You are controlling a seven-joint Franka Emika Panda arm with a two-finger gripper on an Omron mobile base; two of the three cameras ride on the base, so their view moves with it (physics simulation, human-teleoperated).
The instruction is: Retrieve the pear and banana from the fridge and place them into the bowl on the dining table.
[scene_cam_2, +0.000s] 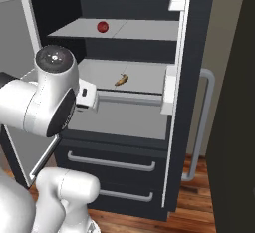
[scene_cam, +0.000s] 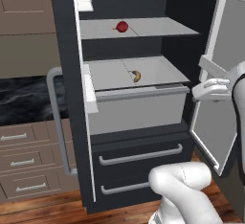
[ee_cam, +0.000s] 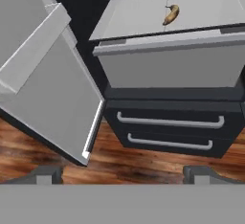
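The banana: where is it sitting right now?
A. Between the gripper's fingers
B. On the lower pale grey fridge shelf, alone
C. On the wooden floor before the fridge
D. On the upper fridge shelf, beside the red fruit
B. The banana lies by itself on the lower pale grey shelf of the open fridge, one level below the red fruit; the gripper is open and holds nothing.

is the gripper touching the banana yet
Apart. In the hand view the open gripper sits high over the floor, while the banana lies far off on the fridge shelf.
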